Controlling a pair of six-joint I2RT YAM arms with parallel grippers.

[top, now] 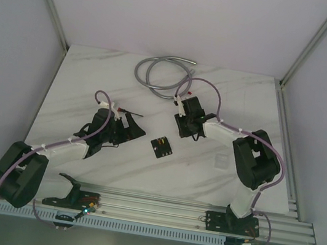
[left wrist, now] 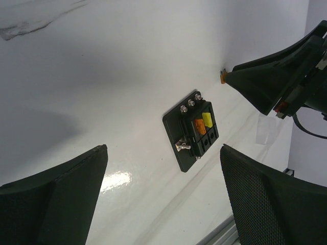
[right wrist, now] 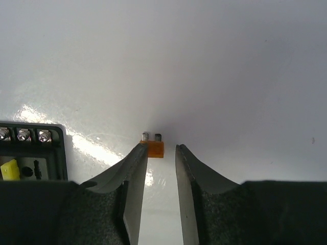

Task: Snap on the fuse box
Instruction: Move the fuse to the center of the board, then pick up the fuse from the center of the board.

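Note:
The fuse box [top: 161, 146] is a small black square block lying on the white table between the two arms. In the left wrist view the fuse box [left wrist: 196, 135] shows an orange and a yellow fuse in its slots and screws along one edge. My left gripper [left wrist: 163, 150] is open and empty, hovering to the left of the box [top: 126, 130]. My right gripper [top: 185, 128] is behind the box, tips down at the table. Its jaws [right wrist: 161, 148] stand a narrow gap apart around a loose orange fuse [right wrist: 153, 148]; the left tip touches it, the right tip is apart.
A faint clear square piece [top: 221, 163] lies right of the box, also in the left wrist view [left wrist: 265, 130]. A coiled grey cable [top: 162, 72] lies at the back of the table. An aluminium rail [top: 156, 209] runs along the near edge.

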